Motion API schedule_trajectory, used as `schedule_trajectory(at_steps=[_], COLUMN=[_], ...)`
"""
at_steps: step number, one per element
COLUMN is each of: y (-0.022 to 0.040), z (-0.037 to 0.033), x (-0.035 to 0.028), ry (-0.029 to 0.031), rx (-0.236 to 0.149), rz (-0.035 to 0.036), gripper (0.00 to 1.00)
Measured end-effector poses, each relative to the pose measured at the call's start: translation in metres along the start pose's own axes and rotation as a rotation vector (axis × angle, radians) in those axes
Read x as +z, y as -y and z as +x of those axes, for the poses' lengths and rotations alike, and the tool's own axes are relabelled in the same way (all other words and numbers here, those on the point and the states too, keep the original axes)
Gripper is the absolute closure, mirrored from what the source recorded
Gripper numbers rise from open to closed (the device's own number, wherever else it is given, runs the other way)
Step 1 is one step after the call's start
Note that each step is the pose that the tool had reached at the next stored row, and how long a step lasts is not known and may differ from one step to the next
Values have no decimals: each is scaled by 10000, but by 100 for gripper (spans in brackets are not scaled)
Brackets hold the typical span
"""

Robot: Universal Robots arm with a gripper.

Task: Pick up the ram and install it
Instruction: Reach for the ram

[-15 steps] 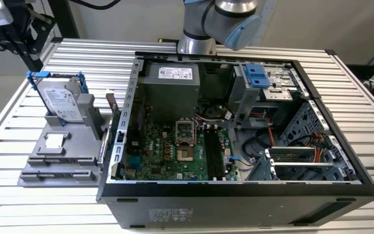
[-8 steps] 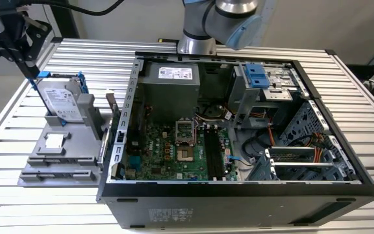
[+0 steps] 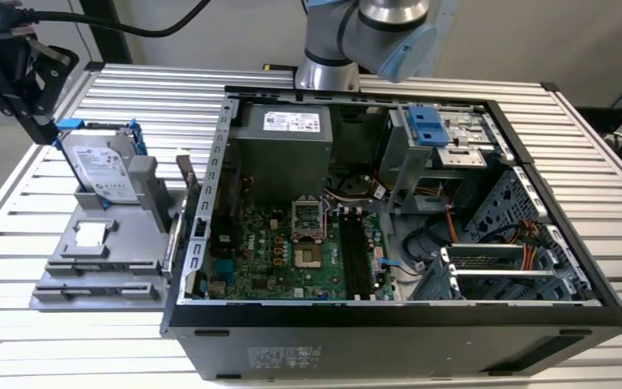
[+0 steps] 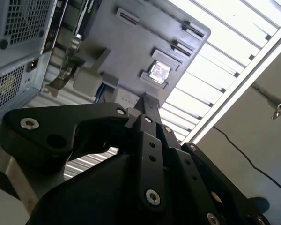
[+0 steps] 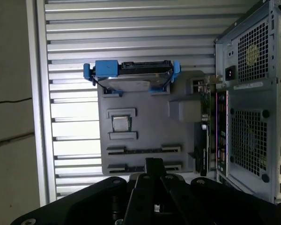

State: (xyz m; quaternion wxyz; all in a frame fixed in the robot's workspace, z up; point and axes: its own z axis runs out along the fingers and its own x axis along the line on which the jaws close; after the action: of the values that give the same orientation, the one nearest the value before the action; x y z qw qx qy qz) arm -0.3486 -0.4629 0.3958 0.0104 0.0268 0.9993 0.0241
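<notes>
Here, in the exterior view, the black gripper [image 3: 41, 130] hangs near the blue-framed silver hard drive [image 3: 104, 166]. Well apart from its jaws, the thin dark ram [image 3: 348, 253] seems seated in the long slots of the grey parts holder, though I cannot be sure. In both wrist views the jaws look pressed together and empty above the grey plastic parts holder [image 5: 150, 126] on the slatted metal counter [image 5: 70, 47].

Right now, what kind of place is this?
Probably a robotics lab bench for computer assembly: an open computer case sits on a slatted metal table, a grey parts holder beside it carries a hard drive, and a robot arm stands behind.
</notes>
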Motion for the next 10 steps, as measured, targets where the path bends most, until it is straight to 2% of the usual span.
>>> schedule_trajectory(at_steps=[10], y=[271], z=[-15], x=[-3], ry=[0], rx=[17], rz=[2], gripper=[100])
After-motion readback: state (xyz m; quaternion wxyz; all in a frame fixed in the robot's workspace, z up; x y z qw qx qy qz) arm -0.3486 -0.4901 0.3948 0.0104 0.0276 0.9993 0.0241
